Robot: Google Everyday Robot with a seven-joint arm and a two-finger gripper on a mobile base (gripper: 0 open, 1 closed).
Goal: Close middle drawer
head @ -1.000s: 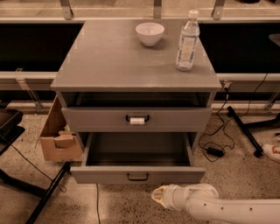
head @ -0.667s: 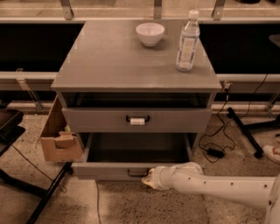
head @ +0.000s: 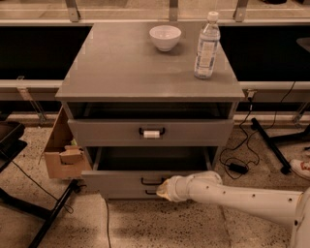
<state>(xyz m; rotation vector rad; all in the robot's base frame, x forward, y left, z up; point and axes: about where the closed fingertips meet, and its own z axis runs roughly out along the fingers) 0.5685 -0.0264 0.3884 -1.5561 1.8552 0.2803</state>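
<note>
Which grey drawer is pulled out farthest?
The middle drawer, with the plain black handle: its front stands well forward of the white-tagged drawer above. The gripper is at its front, beside that handle.

Looks like a robot lab / test bay, not a home. Speckled hard floor (head: 145,223) w/ loose cables (head: 253,138) + power brick (head: 238,168). Black stand legs (head: 271,145) left & right. Metal rails (head: 29,85) & brackets (head: 72,8) on far side. Lone grey cabinet (head: 126,72), w/ bowl (head: 165,37) + bottle (head: 207,46) on its surface; cardboard box (head: 57,152) at left. White robot arm (head: 242,197) at near right; gripper (head: 162,190) low, at middle drawer (head: 118,183) front.
</note>
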